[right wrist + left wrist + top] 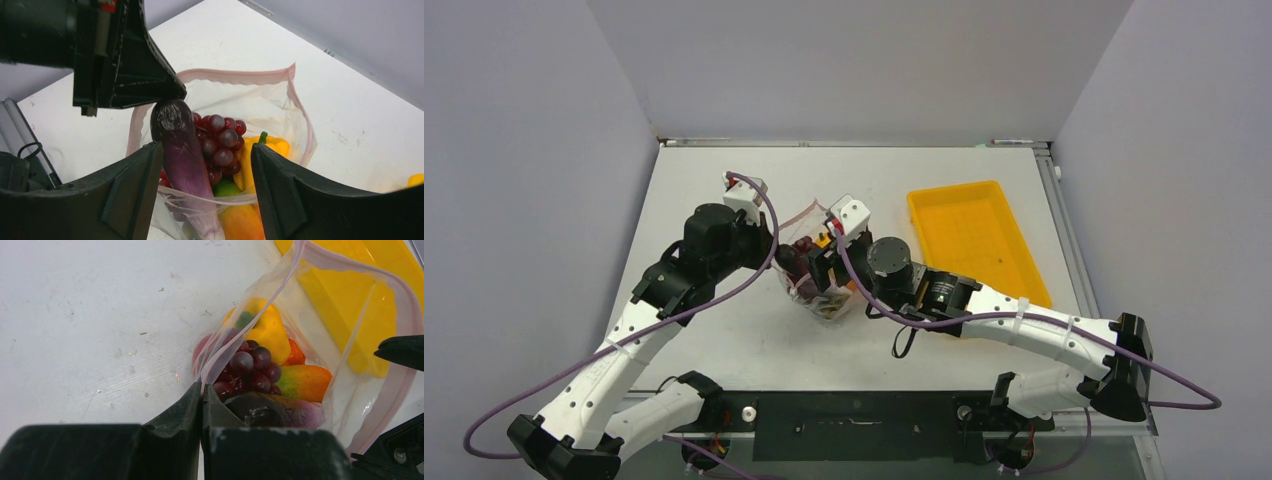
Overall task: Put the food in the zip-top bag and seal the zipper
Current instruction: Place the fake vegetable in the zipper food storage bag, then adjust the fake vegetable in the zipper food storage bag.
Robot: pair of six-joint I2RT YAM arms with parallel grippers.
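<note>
- The tabletop is white and carries every item listed below.
- The yellow tray lies toward the right edge of the tabletop, running from the rear toward the middle.
- The zip-top bag stands near the centre of the tabletop, just left of the tray, with its mouth open and facing up.
- The left gripper is closed, pinching the bag's mouth edge on the side away from the tray.
- The right gripper is over the bag mouth on the tray side. Its fingers stand wide apart and clamp nothing.
- The eggplant stands upright in the bag, between the right fingers and close to one of them.
- The yellow bell pepper sits high in the bag.
- The grape bunch rests between the pepper and the eggplant.
- An orange and green piece lies beside the grapes.
- The zipper is unsealed, its two strips spread apart.
</note>
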